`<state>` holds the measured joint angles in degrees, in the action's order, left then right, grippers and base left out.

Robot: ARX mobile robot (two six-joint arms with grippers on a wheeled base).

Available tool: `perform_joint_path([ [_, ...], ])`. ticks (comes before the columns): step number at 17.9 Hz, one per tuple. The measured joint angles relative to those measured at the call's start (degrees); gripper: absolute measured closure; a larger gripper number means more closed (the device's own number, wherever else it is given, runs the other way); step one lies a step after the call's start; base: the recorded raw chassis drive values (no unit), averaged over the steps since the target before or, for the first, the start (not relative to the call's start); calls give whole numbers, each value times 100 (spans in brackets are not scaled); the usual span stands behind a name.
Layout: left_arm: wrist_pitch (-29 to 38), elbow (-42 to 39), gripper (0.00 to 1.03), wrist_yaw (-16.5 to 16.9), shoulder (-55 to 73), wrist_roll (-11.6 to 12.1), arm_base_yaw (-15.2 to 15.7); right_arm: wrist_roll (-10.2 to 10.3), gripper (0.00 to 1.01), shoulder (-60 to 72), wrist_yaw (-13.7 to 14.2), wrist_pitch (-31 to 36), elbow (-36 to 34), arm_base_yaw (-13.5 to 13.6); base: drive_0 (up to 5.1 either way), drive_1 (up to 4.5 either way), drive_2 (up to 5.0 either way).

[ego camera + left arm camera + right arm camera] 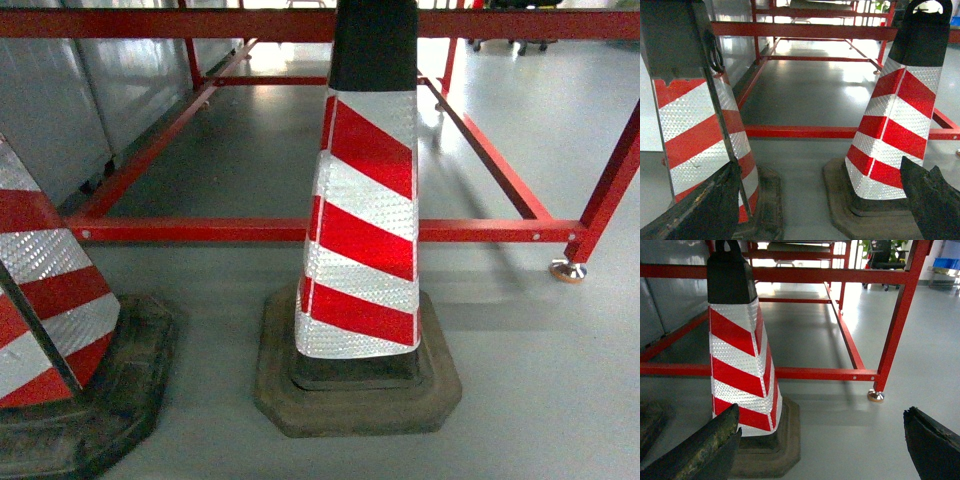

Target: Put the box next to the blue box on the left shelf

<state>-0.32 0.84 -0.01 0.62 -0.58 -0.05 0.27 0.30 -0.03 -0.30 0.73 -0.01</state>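
Red-white cone [365,215] fills my head view, red frame [300,230] behind. Crate not in view anywhere; maybe that blue bit far right of right wrist view, unsure. Left gripper [820,200] and right gripper [822,440] both wide apart, empty. I expect stiff, light plastic; I'd take thick rim, two-handed.

Blue box [945,262], distant, right background edge, too small for detail
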Motion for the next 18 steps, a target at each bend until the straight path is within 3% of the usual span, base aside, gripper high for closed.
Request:
perform_joint_path([
  [18,-9,0,5,0,0,0,0,0,3,0,2,-2,0,0,0,0,0],
])
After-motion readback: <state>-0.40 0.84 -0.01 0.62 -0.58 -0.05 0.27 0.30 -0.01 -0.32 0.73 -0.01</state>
